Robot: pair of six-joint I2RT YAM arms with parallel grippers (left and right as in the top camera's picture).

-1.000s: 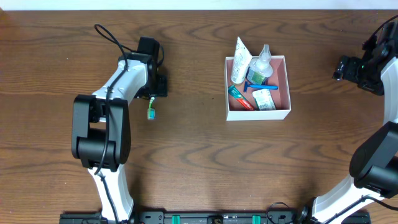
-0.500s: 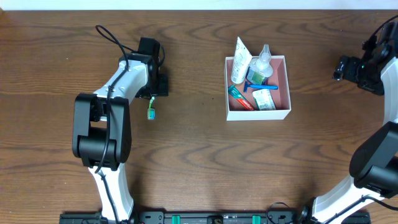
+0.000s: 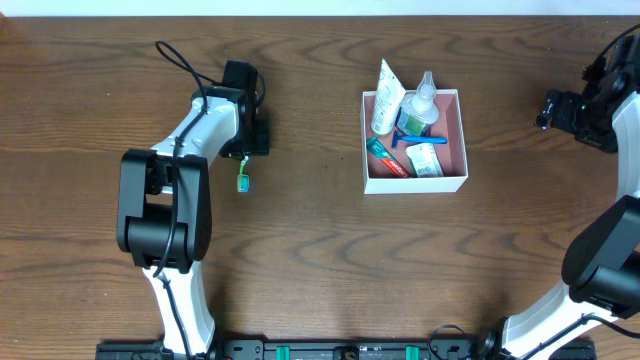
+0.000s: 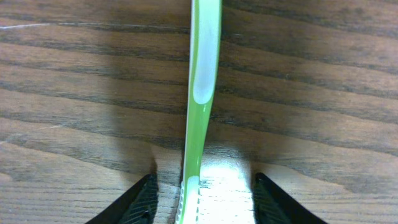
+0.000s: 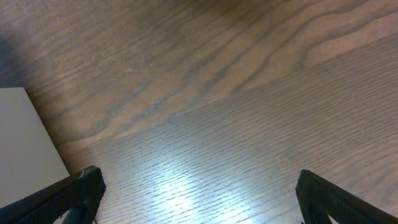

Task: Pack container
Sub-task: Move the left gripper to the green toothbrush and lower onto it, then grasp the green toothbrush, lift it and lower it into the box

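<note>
Tabletop [image 3: 320,260] is bearing a green toothbrush [image 4: 204,62], left gripper [image 4: 209,199] straddling it with jaws half open and clamping nothing, probably lining up a pinch, container [image 3: 415,184] sitting well off to its right.

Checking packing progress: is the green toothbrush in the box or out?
Out. The toothbrush lies flat on the table, well left of the box, between the open fingers of the left gripper.
</note>
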